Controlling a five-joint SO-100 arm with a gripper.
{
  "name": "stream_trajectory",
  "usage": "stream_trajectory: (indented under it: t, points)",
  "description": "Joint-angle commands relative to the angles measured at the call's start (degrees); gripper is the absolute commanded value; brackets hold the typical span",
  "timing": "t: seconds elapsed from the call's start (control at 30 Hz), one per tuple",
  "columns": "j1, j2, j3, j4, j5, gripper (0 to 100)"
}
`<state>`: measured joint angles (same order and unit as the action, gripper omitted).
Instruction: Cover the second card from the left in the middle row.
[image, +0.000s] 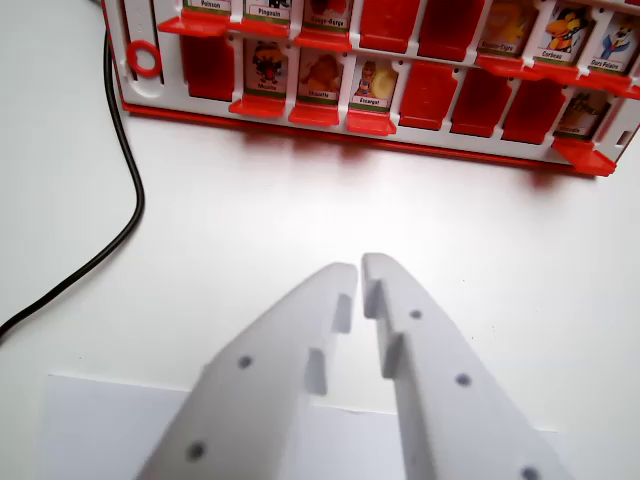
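the jaws (360, 272) are clenched almost tip to tip with nothing between them, hovering low over the bare white surface (300, 210), well short of the red game board (400, 140). the arm reaches forward and level, tips aimed at the board's near edge. this looks like the approach step. which row counts as the middle is hard to tell; the likely target is the "pingouin" card (266, 68), standing uncovered towards the wrist view's left. next, the arm must advance and swing left. a black cable (128, 180) trails at far left.
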<state>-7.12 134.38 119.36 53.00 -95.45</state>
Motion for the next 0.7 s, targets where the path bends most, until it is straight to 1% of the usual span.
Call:
stream_trajectory:
  t: [0.0, 0.23, 0.37, 0.5, 0.53, 0.67]
  points:
    - [0.2, -5.7, -6.8, -3.6, -0.88, 0]
    - [-1.8, -16.0, -9.8, -8.8, -1.23, 0]
    - [-3.2, -21.2, -13.8, -9.7, -1.32, 0]
    - [-4.6, -27.0, -18.3, -10.1, -0.88, 0]
    - [-4.9, -28.1, -19.0, -10.5, -0.62, 0]
    - [-6.0, -31.2, -20.1, -11.4, -0.62, 0]
